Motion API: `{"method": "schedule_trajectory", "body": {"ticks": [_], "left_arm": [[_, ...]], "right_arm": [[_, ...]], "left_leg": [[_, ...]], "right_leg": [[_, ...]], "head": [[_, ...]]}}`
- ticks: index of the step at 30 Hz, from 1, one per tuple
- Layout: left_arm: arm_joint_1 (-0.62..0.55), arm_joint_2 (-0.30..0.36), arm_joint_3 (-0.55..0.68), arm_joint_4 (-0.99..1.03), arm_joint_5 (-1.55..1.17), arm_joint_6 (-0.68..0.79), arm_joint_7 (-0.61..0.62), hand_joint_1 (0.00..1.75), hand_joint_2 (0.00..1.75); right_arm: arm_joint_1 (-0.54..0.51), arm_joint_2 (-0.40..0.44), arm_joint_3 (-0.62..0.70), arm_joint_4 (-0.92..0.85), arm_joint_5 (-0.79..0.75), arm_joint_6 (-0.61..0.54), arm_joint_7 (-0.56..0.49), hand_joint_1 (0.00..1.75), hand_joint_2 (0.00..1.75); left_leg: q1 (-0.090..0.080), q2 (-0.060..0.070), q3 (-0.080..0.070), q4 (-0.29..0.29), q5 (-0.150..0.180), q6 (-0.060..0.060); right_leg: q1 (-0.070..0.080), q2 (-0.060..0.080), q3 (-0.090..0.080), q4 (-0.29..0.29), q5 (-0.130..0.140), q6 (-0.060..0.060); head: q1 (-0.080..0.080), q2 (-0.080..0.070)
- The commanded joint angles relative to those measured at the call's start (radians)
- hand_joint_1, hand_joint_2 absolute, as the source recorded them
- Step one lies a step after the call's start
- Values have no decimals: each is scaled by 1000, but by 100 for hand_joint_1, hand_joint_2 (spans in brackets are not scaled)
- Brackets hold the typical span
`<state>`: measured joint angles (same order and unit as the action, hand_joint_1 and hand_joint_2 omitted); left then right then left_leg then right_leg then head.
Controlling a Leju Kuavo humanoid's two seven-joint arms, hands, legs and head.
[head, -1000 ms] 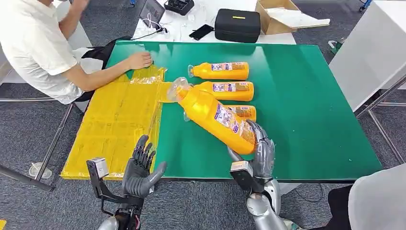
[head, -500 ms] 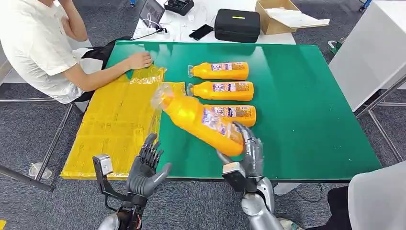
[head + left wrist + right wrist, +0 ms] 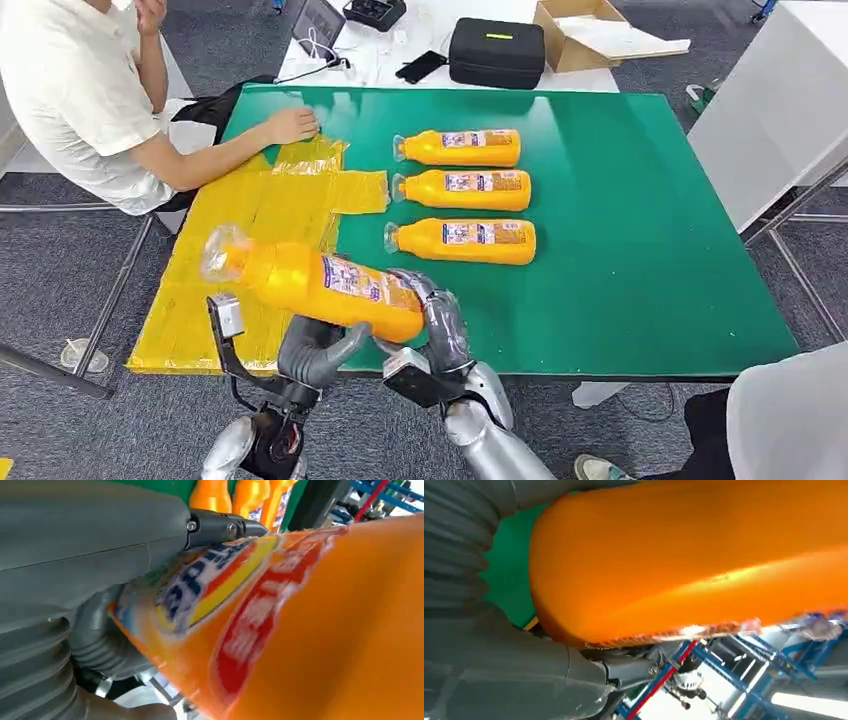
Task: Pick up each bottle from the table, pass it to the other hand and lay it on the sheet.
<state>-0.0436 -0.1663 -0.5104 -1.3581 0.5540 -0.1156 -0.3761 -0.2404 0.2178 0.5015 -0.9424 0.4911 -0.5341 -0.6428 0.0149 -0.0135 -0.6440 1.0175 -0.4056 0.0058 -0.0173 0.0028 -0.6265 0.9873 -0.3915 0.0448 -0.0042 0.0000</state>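
An orange bottle (image 3: pixel 320 285) with a clear cap is held level above the table's near edge, cap end over the yellow sheet (image 3: pixel 250 230). My right hand (image 3: pixel 440 330) grips its base; in the right wrist view the bottle (image 3: pixel 694 555) lies against that hand (image 3: pixel 499 675). My left hand (image 3: pixel 315 352) cups the bottle's middle from below, thumb on the near side, fingers hidden behind it. In the left wrist view a finger (image 3: pixel 90 535) lies along the label of the bottle (image 3: pixel 310 630). Three more orange bottles (image 3: pixel 462 148) (image 3: pixel 470 189) (image 3: pixel 468 241) lie in a column on the green table (image 3: pixel 650 250).
A person sits at the far left with one hand (image 3: pixel 292 125) resting on the sheet's far corner. Behind the green table stand a black case (image 3: pixel 495 52) and a cardboard box (image 3: pixel 590 30). A white table (image 3: pixel 770 110) stands to the right.
My right hand has swung the bottle leftward and tipped it level, out over the sheet's near part. My left hand, open before, now has the bottle in it.
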Motion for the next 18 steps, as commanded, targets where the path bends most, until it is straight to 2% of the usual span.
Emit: {"method": "schedule_trajectory", "body": {"ticks": [1,9,17,18], "left_arm": [[-47,16,-15,24,-12,-3,-20,0,175],[-70,-18,40,33,29,51,-39,0,175],[-69,-16,39,26,30,52,-39,0,175],[-69,-16,39,26,30,52,-39,0,175]], "right_arm": [[-68,-1,59,141,-15,4,-4,173,175],[-73,23,96,163,-18,12,-13,175,175],[-73,21,98,164,-19,11,-13,175,175],[-73,21,98,164,-19,11,-13,175,175]], "left_leg": [[0,2,6,0,-2,1],[0,1,3,0,-1,0],[0,0,2,0,-1,0],[1,2,7,0,-3,1]], "right_leg": [[1,0,5,-1,-2,-2],[1,0,3,0,-1,-2],[1,-1,2,-1,-1,-1],[2,0,7,-1,-3,-3]], "head": [[0,0],[0,0],[0,0],[0,0]]}}
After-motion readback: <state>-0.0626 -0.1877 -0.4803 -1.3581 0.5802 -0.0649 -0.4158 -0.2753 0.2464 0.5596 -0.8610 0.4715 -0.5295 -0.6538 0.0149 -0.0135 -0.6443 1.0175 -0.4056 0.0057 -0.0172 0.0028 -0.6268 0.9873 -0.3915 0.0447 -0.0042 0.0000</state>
